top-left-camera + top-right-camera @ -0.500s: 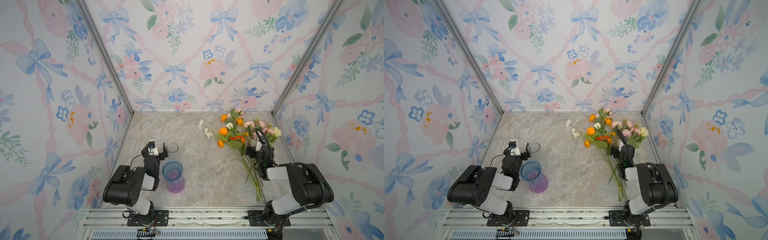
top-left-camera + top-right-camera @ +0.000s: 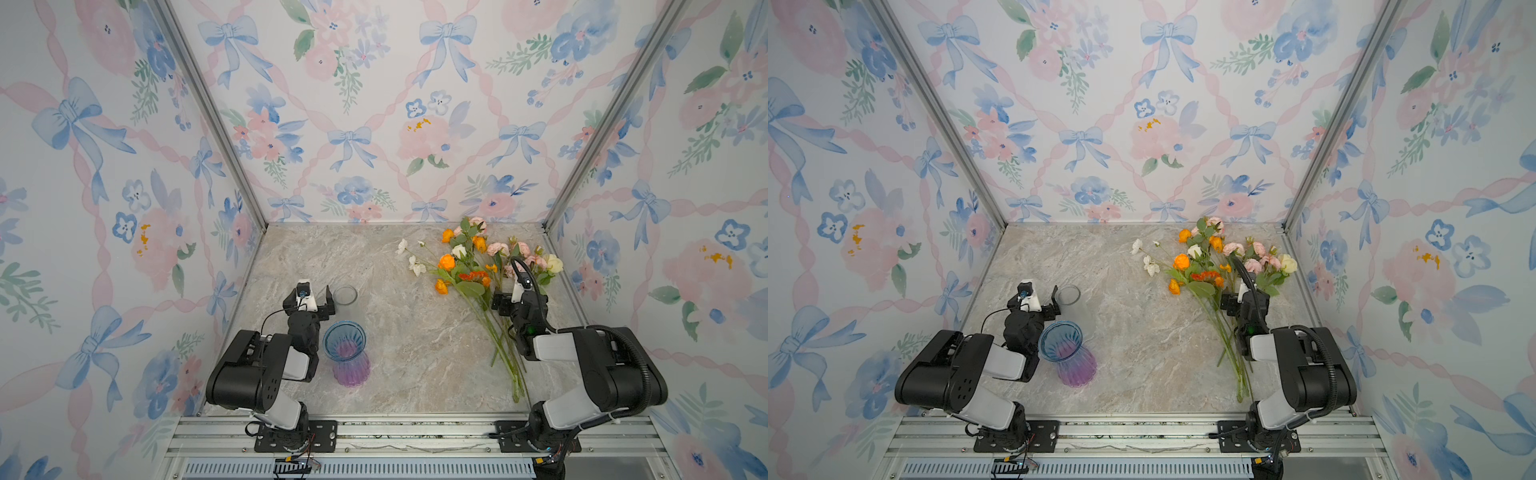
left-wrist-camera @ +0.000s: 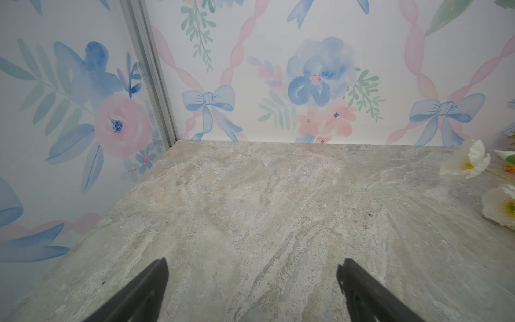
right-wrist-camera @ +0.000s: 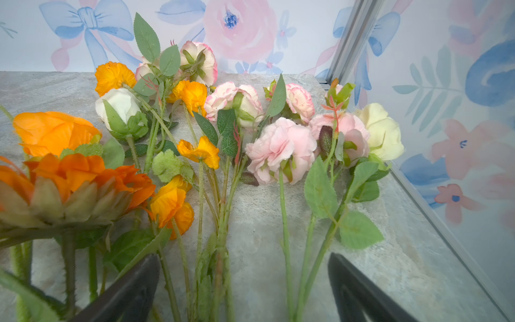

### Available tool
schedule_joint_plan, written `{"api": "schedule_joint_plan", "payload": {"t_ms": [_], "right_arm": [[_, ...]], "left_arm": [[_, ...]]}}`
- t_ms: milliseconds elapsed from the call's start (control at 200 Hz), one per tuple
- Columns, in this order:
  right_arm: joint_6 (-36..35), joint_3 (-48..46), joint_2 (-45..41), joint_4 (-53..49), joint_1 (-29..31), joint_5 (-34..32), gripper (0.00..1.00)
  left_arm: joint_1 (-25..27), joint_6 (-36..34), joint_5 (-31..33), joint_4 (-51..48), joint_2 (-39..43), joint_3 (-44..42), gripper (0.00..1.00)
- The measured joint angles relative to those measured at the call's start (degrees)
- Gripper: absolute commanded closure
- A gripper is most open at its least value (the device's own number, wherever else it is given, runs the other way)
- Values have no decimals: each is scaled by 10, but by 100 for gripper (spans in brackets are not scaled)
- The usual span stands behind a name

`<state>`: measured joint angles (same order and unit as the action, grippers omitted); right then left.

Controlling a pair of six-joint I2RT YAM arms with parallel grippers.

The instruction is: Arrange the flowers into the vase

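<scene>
1. Our right jaws stand spread wide and empty, poised over the green stems (image 4: 221,251); our left jaws gape too, over bare bench (image 3: 264,209).
2. The flowers (image 2: 447,262) lie fanned at the bench's right; the vase (image 2: 345,353) stands upright beside the left arm, well apart.
3. We judge them light, springy, blooms crushable: pinch one stem mid-length, below leaves.

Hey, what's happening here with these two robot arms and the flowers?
Two robot arms are set to put flowers into a vase, and nothing is in it yet. The flowers lie in a bunch on the marble table, right side. The right gripper, open, sits over their stems without gripping any. The left gripper, open and empty, is beside the blue-and-purple vase.
</scene>
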<state>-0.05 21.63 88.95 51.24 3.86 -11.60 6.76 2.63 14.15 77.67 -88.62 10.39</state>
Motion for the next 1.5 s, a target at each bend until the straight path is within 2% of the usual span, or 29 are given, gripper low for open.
{"api": "schedule_joint_plan", "payload": {"t_ms": [585,680,820,950,1080,1225,1355,1495], "right_arm": [[-2,0,-5,-8,1,0,3],[-5,0,-37,-35,11,-3,3],[-2,7,-143,-117,27,-8,3],[17,46,-223,-219,30,14,3],[40,113,-258,-339,40,73,3],[46,180,-294,-462,120,110,3],[50,204,-329,-526,196,139,3],[57,218,-336,-581,254,172,3]], "left_arm": [[0,1,2,0,0,0,2],[0,5,14,-12,21,-4,2],[2,15,57,-52,111,-8,2],[4,28,132,-137,187,8,2],[4,49,220,-250,237,38,2],[4,91,298,-411,352,82,2],[4,124,292,-566,440,174,2],[3,142,188,-792,454,370,8]]}}
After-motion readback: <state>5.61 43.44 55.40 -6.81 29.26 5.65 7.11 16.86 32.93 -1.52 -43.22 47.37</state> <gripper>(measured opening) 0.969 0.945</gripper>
